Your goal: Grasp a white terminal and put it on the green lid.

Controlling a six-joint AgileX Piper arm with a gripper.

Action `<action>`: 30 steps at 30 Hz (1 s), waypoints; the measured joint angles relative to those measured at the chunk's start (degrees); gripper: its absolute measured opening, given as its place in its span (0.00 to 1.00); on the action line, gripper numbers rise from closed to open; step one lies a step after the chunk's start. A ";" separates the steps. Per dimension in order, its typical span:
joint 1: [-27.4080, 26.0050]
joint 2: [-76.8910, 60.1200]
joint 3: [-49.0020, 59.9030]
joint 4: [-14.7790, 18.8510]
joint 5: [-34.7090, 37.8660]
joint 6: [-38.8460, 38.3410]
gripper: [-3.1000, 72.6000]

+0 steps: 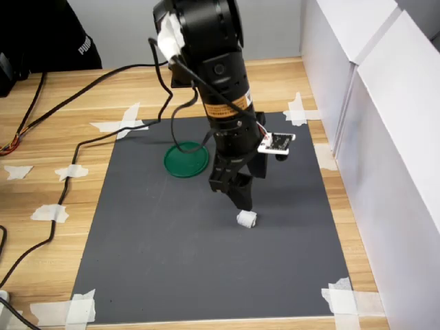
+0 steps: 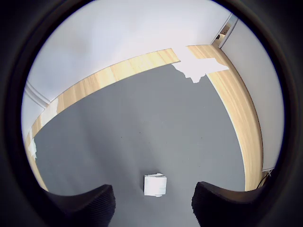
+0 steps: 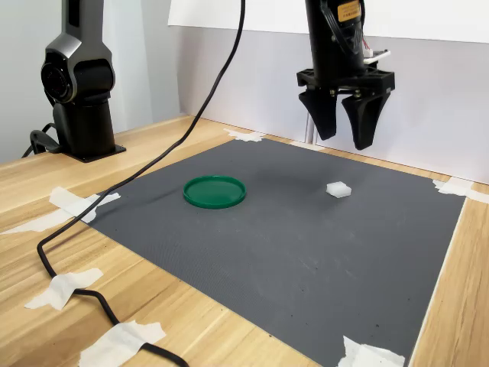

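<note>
Overhead, the black arm (image 1: 221,89) reaches down over the grey mat (image 3: 306,252), its gripper (image 3: 345,130) pointing straight down with jaws parted and empty. Well apart lies the green lid (image 3: 215,191) on the mat. Just below the fingertips sits the white terminal (image 3: 338,189), untouched.
</note>
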 joint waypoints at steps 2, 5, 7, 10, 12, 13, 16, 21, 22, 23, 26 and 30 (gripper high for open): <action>0.00 1.01 0.00 0.00 -0.05 0.00 0.93; 0.00 2.32 0.00 0.00 -0.32 0.00 0.93; 0.00 2.99 0.00 0.00 -0.58 0.00 0.93; 0.00 3.79 0.00 -0.05 -0.69 0.29 0.92; 0.00 4.22 0.00 -0.05 -1.12 0.45 0.92; 0.00 4.45 0.00 -0.05 -1.36 0.49 0.92; 0.00 5.06 0.00 -0.10 -2.16 0.75 0.92; 0.00 5.77 0.00 -0.25 -3.02 1.47 0.91; 0.00 6.02 0.00 -0.37 -3.02 1.67 0.91; 0.00 6.24 0.00 -0.52 -3.06 1.83 0.91; 0.00 6.83 0.00 -1.38 -3.83 2.94 0.91; 0.00 7.14 0.00 -1.76 -4.95 4.12 0.91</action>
